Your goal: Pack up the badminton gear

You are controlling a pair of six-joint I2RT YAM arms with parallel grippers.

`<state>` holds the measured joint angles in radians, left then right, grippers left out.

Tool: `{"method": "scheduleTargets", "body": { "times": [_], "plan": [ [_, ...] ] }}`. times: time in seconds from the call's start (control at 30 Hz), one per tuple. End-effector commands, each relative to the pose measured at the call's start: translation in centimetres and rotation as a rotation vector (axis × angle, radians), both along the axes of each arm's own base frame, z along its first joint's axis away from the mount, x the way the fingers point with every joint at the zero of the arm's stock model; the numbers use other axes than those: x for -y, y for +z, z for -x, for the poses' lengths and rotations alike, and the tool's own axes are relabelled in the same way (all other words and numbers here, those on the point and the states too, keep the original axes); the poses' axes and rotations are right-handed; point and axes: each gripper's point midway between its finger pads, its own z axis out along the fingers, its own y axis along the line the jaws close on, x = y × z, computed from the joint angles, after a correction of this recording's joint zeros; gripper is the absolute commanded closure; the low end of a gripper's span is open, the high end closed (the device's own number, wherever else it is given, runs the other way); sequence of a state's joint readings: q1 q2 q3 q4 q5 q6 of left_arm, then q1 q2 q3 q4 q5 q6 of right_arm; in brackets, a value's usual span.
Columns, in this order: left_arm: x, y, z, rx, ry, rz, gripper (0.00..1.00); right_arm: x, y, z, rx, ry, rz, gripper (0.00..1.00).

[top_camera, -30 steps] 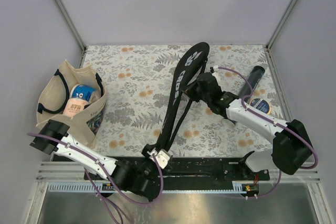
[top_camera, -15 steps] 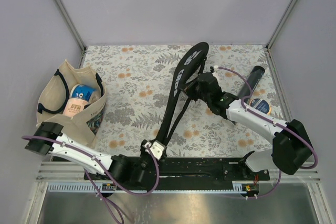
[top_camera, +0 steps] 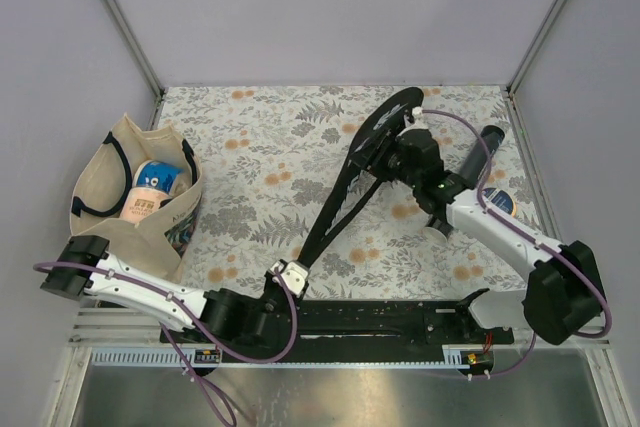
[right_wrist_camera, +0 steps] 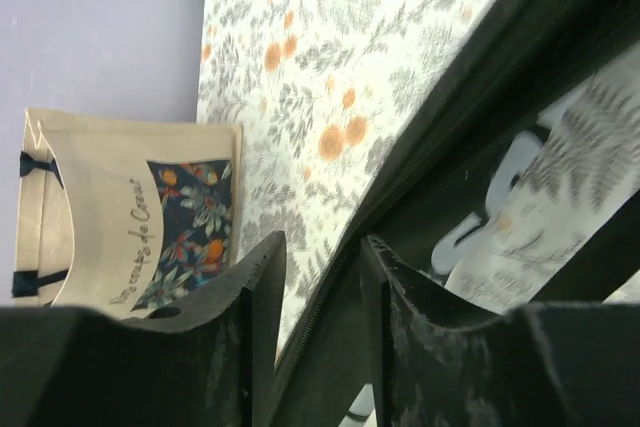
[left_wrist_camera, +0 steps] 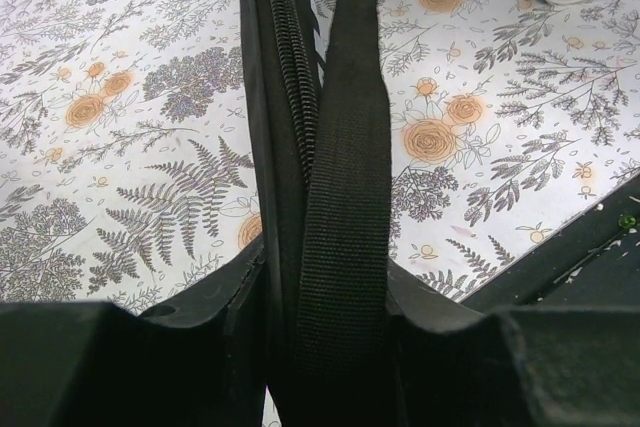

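The left fingers (left_wrist_camera: 150, 367) pinch the narrow end of the black cover (top_camera: 335, 209). The right fingers (right_wrist_camera: 430, 367) stand parted at its wide end's rim.

Entry: racquet cover (left_wrist_camera: 262, 147) reads matt black cloth, its strap (left_wrist_camera: 345, 197) coarse ribbed webbing, zip (left_wrist_camera: 290, 117) finely toothed; table covering (left_wrist_camera: 120, 147) smooth, floral-printed; my right fingers (right_wrist_camera: 420, 347) matt black, scuffed pale.
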<state>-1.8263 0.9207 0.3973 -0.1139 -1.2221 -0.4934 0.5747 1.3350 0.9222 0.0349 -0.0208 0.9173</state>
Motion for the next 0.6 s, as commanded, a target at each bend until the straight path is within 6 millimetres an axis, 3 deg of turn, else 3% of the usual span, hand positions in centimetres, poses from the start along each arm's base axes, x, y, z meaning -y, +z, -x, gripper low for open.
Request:
{"method": "scheduleTargets", "body": {
  "times": [0.0, 0.1, 0.3, 0.43, 0.57],
  "plan": [
    [0.8, 1.0, 0.3, -0.037, -0.013, 0.054, 1.0, 2.9, 7.8, -0.8, 0.278, 0.088, 0.083, 0.53],
    [0.7, 1.1, 0.1, -0.035, 0.002, 0.051, 1.0, 6.0, 7.7, -1.6, 0.276, 0.064, 0.171, 0.46],
    [0.4, 1.3, -0.1, -0.058, 0.012, 0.082, 1.0, 12.2, 5.0, -4.8, 0.2, -0.035, 0.247, 0.42],
    [0.2, 1.5, -0.1, -0.062, 0.017, 0.084, 1.0, 13.9, 2.9, -6.6, 0.159, -0.012, 0.245, 0.43],
    [0.3, 1.8, -0.1, -0.063, 0.017, 0.087, 1.0, 14.0, 0.4, -8.5, 0.108, 0.043, 0.177, 0.45]
  ]
}}
